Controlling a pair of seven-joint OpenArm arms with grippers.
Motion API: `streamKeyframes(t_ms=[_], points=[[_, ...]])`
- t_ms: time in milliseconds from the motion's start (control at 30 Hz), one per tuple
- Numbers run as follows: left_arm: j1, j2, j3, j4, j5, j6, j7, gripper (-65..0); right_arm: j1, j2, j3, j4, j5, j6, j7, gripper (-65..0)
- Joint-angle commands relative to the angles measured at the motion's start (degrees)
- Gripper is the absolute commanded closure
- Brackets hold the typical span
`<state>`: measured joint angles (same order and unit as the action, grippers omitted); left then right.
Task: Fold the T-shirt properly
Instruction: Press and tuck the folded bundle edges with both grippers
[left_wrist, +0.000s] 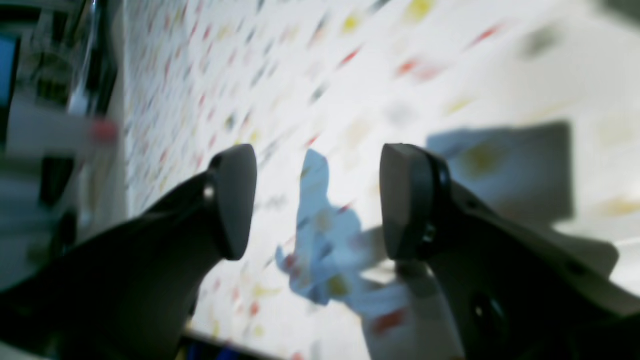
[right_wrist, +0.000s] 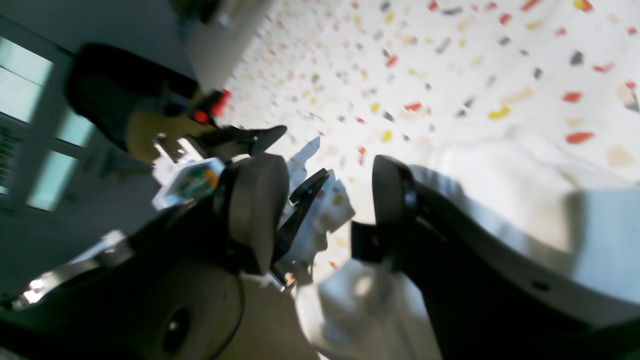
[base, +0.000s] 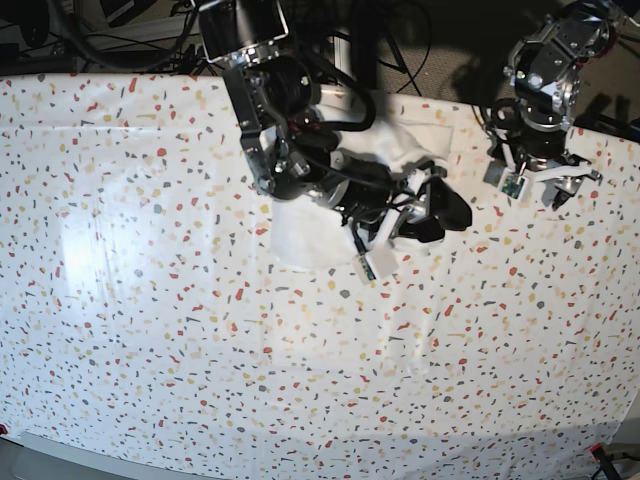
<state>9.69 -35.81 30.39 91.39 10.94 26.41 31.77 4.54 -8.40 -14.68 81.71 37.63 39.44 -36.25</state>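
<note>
- Covering the whole table, the tablecloth (base: 150, 330) is serving as the flat work surface, its red, yellow and grey flecks running edge to edge.
- Lying at about 12 o'clock of the base view, the shirt (base: 300, 240) is sitting as a compact white bundle, which I judge to be a fold nearly done; the right arm is hiding much of it.
- Reaching over the shirt, the right gripper (base: 425, 215) is hanging with its jaws apart and nothing between them in the wrist view, likely letting go of the cloth (right_wrist: 500, 170) just beside it.
- Waiting at 2 o'clock, well apart from the shirt, the left gripper (left_wrist: 318, 200) is standing part open and empty over bare tablecloth, probably keeping clear.
- Showing only plain white, the shirt is offering no readable print, label or tag.
</note>
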Motion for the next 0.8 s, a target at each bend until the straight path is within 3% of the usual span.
streamKeyframes(t_ms=[0, 200, 333, 467, 567, 633, 700, 767], points=[[-0.48, -1.55, -1.64, 1.51, 0.22, 1.09, -0.28, -36.7, 1.88, -0.6, -0.2, 1.18, 2.25, 0.56, 1.14, -31.4], [-0.35, -2.47, -8.5, 8.26, -8.61, 0.74, 1.33, -36.5, 5.66, -0.6, -0.17, 5.4, 3.45, 0.56, -6.08, -31.4], [-0.35, -2.45, -10.12, 15.15, -13.27, -2.32, 1.64, -36.5, 7.8, -0.6, 1.07, 9.77, 2.64, 0.56, -11.76, -31.4], [-0.33, -1.95, -10.1, 22.64, -18.01, -5.53, 2.58, -36.5, 8.35, -0.6, 5.53, 13.38, -4.85, 0.56, -13.79, -29.8], [-0.17, -0.33, -10.1, 27.19, -23.19, -8.7, 2.97, -36.5, 8.31, -0.6, 9.57, 13.75, -9.22, 0.56, -14.38, -22.1], [0.09, 2.14, -10.1, 28.61, -26.51, -12.26, 2.97, -36.1, 8.28, 0.55, 11.23, 13.75, -9.18, 0.56, -15.43, -13.2], [0.9, 5.16, -10.1, 28.68, -29.42, -15.41, 2.95, -31.0, 8.26, 3.19, 11.96, 13.75, -9.49, 0.56, -16.0, -3.0], [2.49, 8.04, -10.05, 28.55, -30.82, -17.97, 2.97, -22.5, 8.07, 5.81, 12.04, 13.73, -12.44, 0.56, -15.98, 0.0]])
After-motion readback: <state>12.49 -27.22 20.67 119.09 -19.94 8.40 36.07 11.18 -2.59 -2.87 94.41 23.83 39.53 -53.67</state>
